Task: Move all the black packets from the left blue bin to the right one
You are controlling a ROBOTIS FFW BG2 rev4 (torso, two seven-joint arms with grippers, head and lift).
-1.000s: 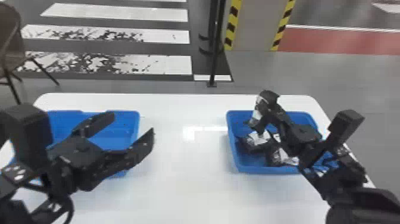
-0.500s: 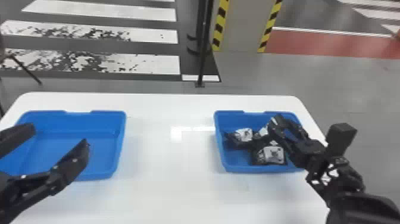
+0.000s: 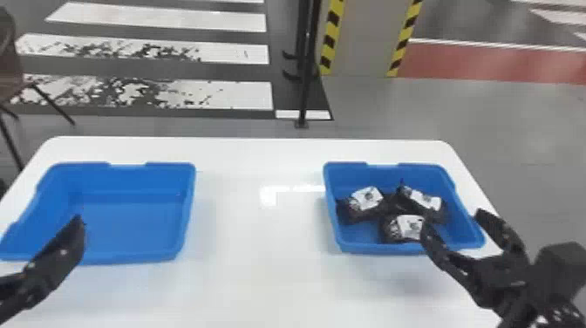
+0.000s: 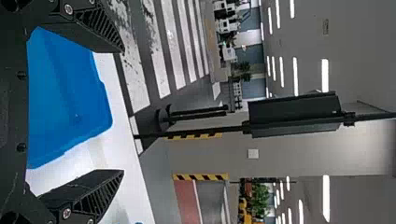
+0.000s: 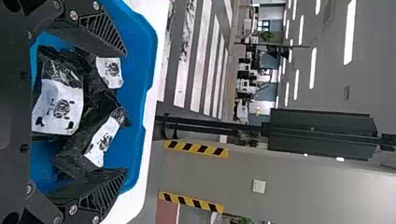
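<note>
Left gripper withdrawn, left wrist view, fingers [image 4: 88, 27] apart

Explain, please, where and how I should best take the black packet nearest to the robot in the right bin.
Probably by the left and right edges of the nearest packet, coming from above: bare floor of the right bin shows on both these sides, while the bin's near wall and the other two packets crowd its front and back.
</note>
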